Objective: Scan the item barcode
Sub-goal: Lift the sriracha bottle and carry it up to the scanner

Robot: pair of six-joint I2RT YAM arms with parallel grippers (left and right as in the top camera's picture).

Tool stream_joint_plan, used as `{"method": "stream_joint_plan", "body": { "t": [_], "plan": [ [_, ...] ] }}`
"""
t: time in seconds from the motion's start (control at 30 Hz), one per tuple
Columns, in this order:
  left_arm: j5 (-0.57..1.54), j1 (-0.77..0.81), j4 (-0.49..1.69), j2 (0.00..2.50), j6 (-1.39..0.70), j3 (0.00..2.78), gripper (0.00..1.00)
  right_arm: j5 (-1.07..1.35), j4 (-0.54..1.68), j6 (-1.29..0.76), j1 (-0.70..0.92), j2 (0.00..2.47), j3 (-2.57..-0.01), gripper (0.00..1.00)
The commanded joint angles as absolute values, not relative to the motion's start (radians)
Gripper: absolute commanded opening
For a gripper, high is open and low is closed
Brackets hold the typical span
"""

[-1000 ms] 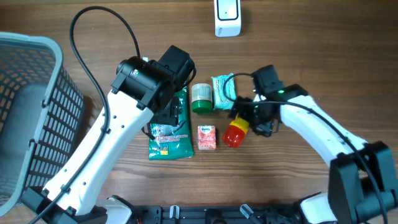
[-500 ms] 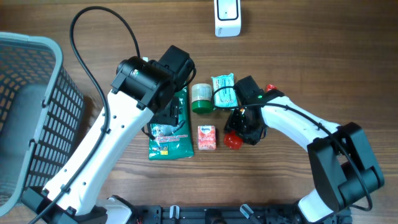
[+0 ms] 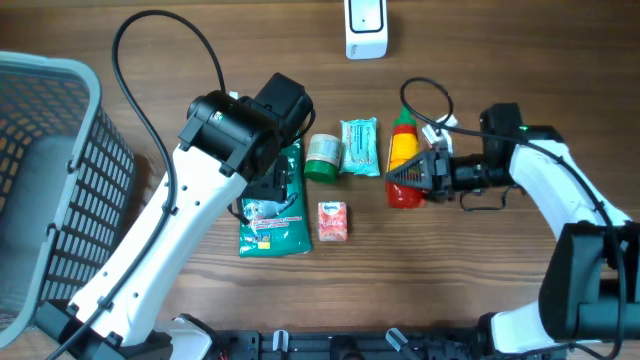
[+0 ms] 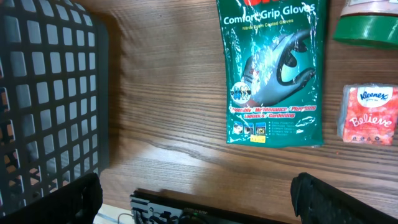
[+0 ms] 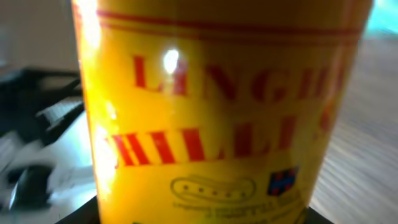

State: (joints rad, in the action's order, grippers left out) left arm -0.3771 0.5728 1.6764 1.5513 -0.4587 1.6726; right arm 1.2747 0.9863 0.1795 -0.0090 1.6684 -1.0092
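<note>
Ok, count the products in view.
5: gloves pack, green-lidded tub, teal packet and tissue pack in mid-table; yellow bottle in the right claw. The left arm may hide more.

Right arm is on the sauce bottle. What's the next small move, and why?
Probably lift the sauce bottle toward the white scanner, rotating it to find the barcode. The right end effector grips it near its red end, the scanner sits well apart from it, and the wrist view shows only label lettering, no barcode.
</note>
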Motion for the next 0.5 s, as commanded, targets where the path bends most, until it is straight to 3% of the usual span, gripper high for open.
{"method": "stream_joint_plan", "body": {
  "t": [0.0,0.17,0.33,0.47],
  "plan": [
    [-0.394,0.569,1.676,1.531,-0.476,1.665,1.0,1.602,0.972,0.497,-0.003,1.651,-1.032,0.47],
    [-0.394,0.569,1.676,1.531,-0.476,1.665,1.0,1.624,0.85,0.545,-0.003,1.649,-1.032,0.41],
    [-0.394,0.569,1.676,1.531,-0.476,1.665,1.0,1.624,0.664,0.424,-0.003,1.649,-1.032,0.33],
    [-0.394,0.569,1.676,1.531,-0.476,1.665,1.0,1.623,0.134,0.001,-0.003,1.648,-1.032,0.34]
  ]
}}
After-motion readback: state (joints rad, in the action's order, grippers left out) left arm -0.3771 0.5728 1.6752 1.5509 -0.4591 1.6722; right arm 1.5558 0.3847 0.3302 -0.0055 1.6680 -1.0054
